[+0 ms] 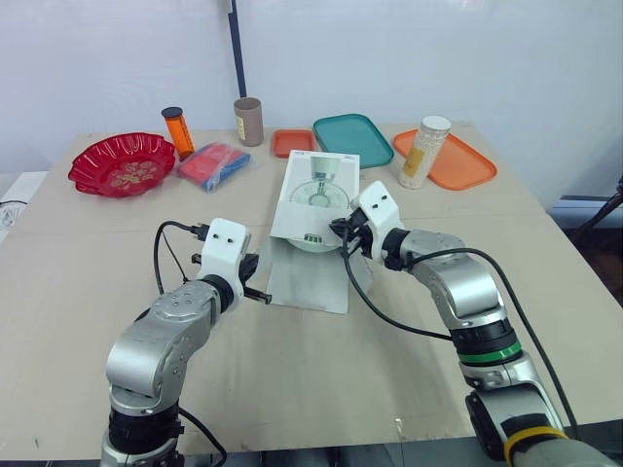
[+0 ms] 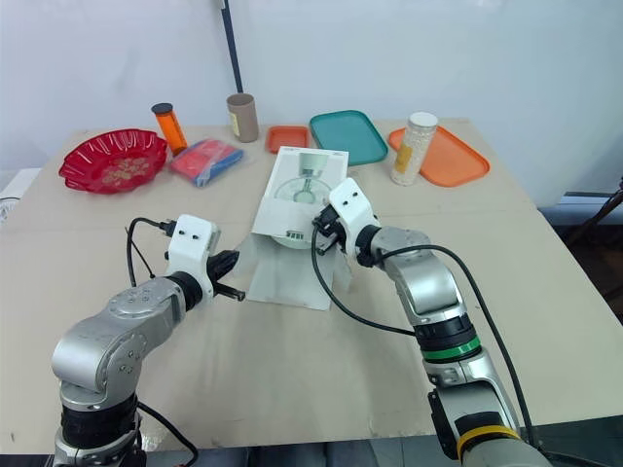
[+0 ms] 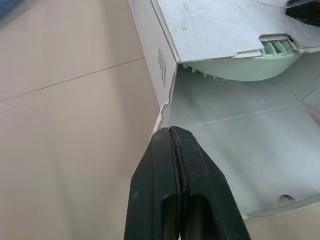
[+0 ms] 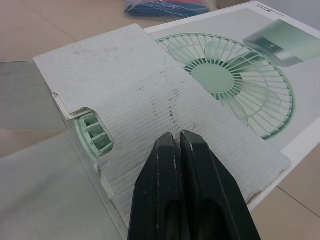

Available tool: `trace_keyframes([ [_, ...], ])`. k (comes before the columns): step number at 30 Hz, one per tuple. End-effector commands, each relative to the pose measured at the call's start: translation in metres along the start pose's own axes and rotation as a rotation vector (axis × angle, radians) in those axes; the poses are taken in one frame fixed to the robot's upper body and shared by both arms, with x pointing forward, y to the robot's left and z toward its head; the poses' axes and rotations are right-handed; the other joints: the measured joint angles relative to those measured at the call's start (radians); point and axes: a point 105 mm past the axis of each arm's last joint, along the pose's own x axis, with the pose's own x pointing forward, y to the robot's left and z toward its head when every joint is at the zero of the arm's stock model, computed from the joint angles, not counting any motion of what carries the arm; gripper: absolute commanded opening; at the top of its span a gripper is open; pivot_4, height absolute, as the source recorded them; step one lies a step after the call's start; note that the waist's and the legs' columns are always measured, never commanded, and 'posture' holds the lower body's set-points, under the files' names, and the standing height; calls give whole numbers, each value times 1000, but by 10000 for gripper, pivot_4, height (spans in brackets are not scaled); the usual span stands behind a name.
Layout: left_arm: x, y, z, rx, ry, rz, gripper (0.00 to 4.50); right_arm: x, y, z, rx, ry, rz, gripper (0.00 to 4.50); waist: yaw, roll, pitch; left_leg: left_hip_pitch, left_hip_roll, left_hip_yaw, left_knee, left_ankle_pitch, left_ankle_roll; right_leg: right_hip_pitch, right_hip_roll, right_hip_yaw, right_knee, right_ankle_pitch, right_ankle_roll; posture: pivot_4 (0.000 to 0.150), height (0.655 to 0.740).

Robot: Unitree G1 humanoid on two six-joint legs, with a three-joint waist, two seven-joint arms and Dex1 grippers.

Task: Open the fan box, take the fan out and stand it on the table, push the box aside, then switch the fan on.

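The white fan box (image 1: 316, 190) lies flat in the middle of the table, its printed fan picture (image 4: 227, 82) facing up. Its near end is open, and a long flap (image 1: 310, 277) lies on the table toward me. The pale green fan (image 3: 240, 67) shows inside the opening, its grille (image 4: 92, 132) peeking past a torn corrugated inner flap (image 4: 135, 75). My right gripper (image 4: 176, 137) is shut, with its tips resting on that inner flap at the right of the opening. My left gripper (image 3: 172, 132) is shut, just left of the lying flap at the box's near left corner.
Along the back of the table stand a red bowl (image 1: 122, 163), an orange bottle (image 1: 178, 131), a blue and red packet (image 1: 212, 163), a cardboard tube (image 1: 248, 121), a small orange tray (image 1: 292, 142), a teal tray (image 1: 352, 139), a white canister (image 1: 424, 151) and an orange tray (image 1: 458, 161).
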Motion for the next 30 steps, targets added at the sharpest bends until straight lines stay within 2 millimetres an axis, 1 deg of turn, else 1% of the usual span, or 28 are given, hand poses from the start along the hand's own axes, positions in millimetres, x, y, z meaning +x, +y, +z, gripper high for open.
trace_keyframes([
  [1, 2, 9, 12, 13, -57, 7, 0, 1, 0, -22, -9, 80, 0, 1580, 0, 0, 0, 0, 0, 0, 0, 0, 0, 0, 0, 0, 0, 0, 0, 1500, 7400],
  [7, 12, 27, 5, 34, -35, 14, 0, 2, 2, -23, -35, 83, 19, 1580, 0, 0, -1, 0, 0, 0, 0, 0, 0, 0, 0, 0, 0, 0, 0, 1500, 7400],
  [10, 16, 32, 4, 43, -29, 3, 0, 2, 3, -22, -52, 78, 29, 1580, 0, 0, -1, 0, 0, 0, 0, 0, 0, 0, 0, 0, 0, 0, 0, 1500, 7400],
  [13, 21, 41, 5, 70, -29, 1, 0, 3, 3, -22, -66, 77, 31, 1580, 0, 0, -1, 0, 0, 0, -1, 0, 0, 0, 0, 0, 0, 0, 0, 1500, 7400],
  [16, 21, 47, 10, 68, -43, 6, 0, 3, 5, -22, -67, 74, 36, 1580, 0, 0, -1, 0, 0, 0, -1, 0, 0, 0, 0, 0, 0, 0, 0, 1500, 7400],
  [22, 27, 46, 15, 95, -63, -24, 0, 2, 8, -25, -96, 80, 44, 1580, 0, -1, -1, 0, 0, 0, -1, 0, 0, 0, 0, 0, -1, 0, 0, 1500, 7400],
  [30, 50, 37, 37, 128, -119, -69, 0, 2, 8, -25, -143, 79, 48, 1580, 1, -1, -2, 0, 0, 0, -1, 0, -1, 0, 0, 0, -1, 0, 0, 1500, 7400],
])
